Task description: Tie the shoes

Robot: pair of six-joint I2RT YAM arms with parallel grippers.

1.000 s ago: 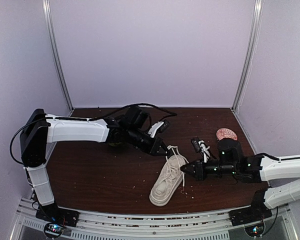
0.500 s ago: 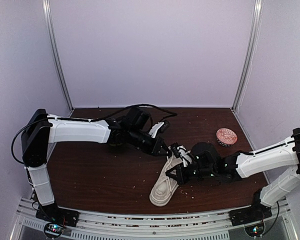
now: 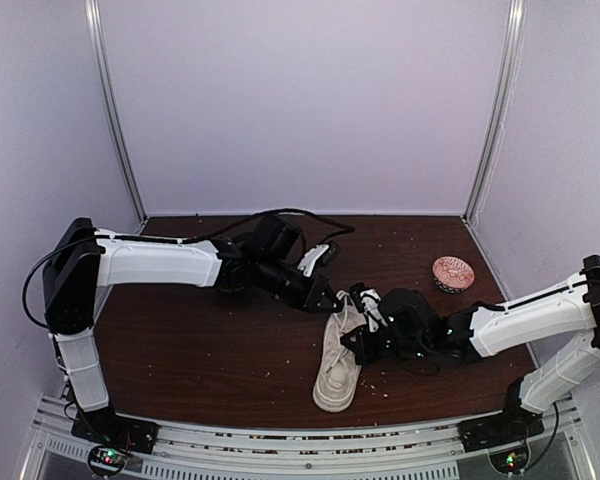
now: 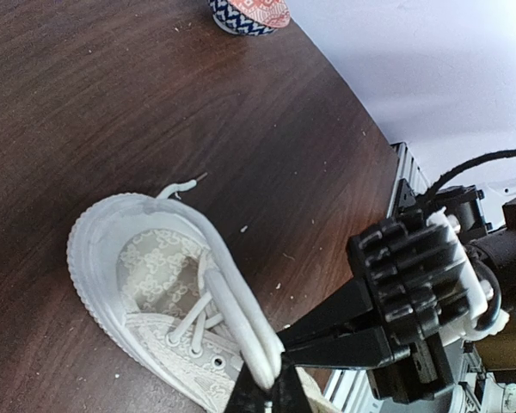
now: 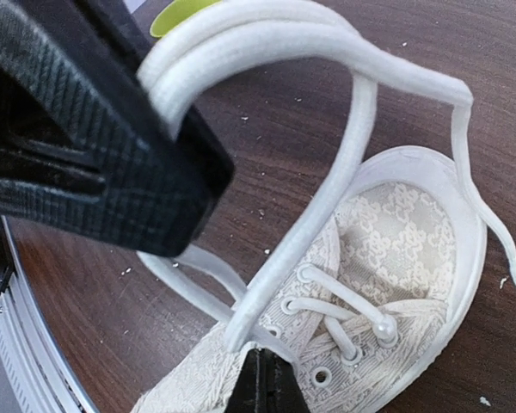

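An off-white sneaker [image 3: 338,362] lies on the dark wooden table [image 3: 200,350], with its opening toward the back. My left gripper [image 3: 335,298] hovers just behind the shoe. In the left wrist view the left gripper [image 4: 275,391] is shut on a doubled white lace loop [image 4: 241,318] rising from the sneaker [image 4: 146,284]. My right gripper [image 3: 353,342] reaches in from the right beside the eyelets. In the right wrist view the right gripper [image 5: 265,379] is shut on a lace strand [image 5: 327,198] over the sneaker [image 5: 396,249]. That strand runs up to the loop across the left fingers [image 5: 95,146].
A small patterned bowl [image 3: 453,272] stands at the back right of the table, and the bowl [image 4: 249,10] shows again in the left wrist view. A lime-green object [image 5: 185,13] peeks out behind the left gripper. Crumbs dot the wood around the shoe.
The right arm has swung left and reached in to the laces. The sneaker has turned more upright and shifted slightly right. The left arm has barely moved.
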